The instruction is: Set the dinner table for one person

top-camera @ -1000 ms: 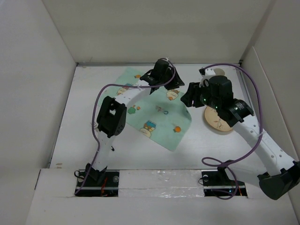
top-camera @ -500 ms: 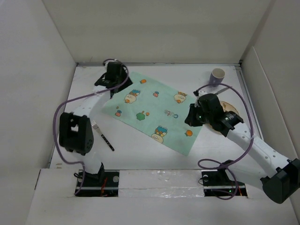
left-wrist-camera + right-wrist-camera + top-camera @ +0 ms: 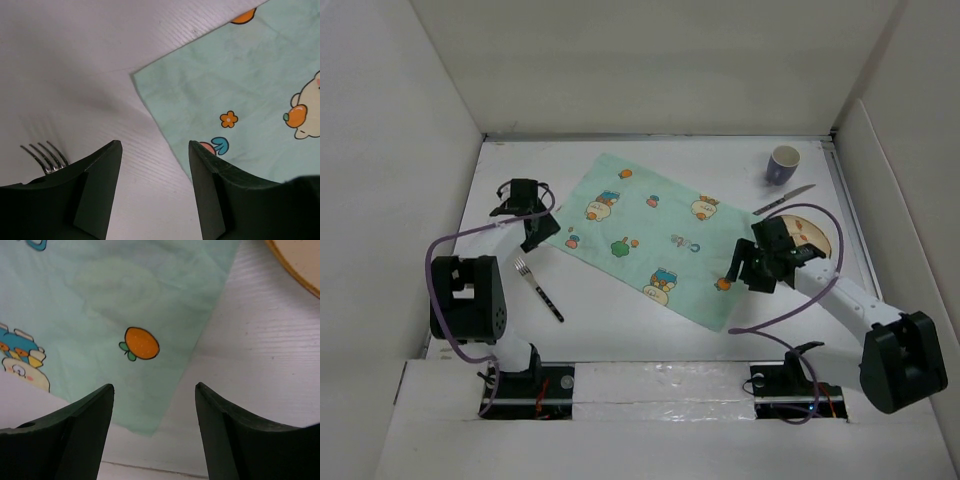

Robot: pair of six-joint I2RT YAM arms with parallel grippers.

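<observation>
The white dinner table [image 3: 620, 325] bears a mint-green cartoon mat [image 3: 650, 235], spread flat at its middle. My left gripper [image 3: 537, 238] is open and empty, low over the bare table just off the mat's left corner [image 3: 137, 77]. A fork [image 3: 538, 288] lies beside it, its tines [image 3: 45, 155] by my left finger. My right gripper [image 3: 745, 272] is open and empty over the mat's right edge [image 3: 100, 305]. A beige plate [image 3: 817, 238] lies right of the mat, partly under my right arm.
A knife [image 3: 783, 200] lies behind the plate, and a purple mug [image 3: 783, 163] stands at the back right. White walls edge the table on three sides. The plate's rim [image 3: 300, 260] shows at the top right of the right wrist view.
The mat shifted a little to the right. My left arm drew back left off the mat, uncovering the fork. My right arm drew back and down, uncovering the knife.
</observation>
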